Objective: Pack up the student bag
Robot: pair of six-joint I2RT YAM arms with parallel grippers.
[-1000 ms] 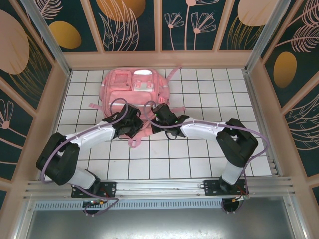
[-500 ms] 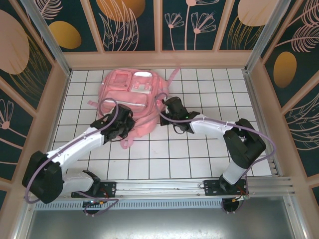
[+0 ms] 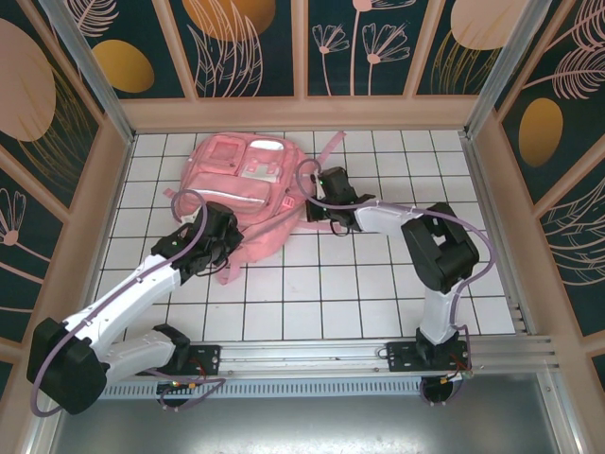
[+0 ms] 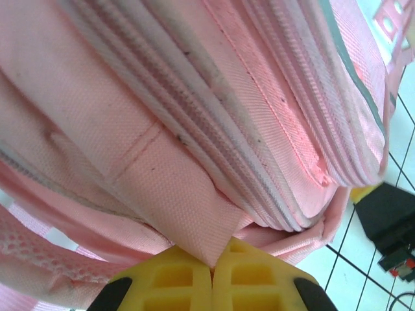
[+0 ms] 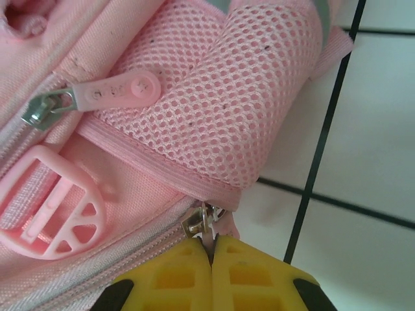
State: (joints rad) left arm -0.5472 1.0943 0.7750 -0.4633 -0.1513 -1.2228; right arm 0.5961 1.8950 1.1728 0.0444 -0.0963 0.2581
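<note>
While the bag (image 3: 241, 165) lies flat toward the back of the tiled surface (image 3: 378, 284), the left claw (image 4: 212, 269) is pressed together pinching its pink fabric, and the right claw (image 5: 212, 249) is pinching what looks like a zipper pull (image 5: 200, 225) just under the mesh pocket (image 5: 227, 97).

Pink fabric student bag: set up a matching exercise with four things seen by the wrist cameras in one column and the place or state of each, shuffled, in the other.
Things:
1. left gripper, yellow fingertips
2. right gripper, yellow fingertips
3. pink rubber zip tab
4. pink plastic buckle

Places or states:
A. tip rests against the pink mesh pocket
B. shut on a metal zip pull
C. shut on a pink woven fabric flap
D. lies flat on the pink fabric student bag, between two zips

Pairs: 1-C, 2-B, 3-A, 4-D
</note>
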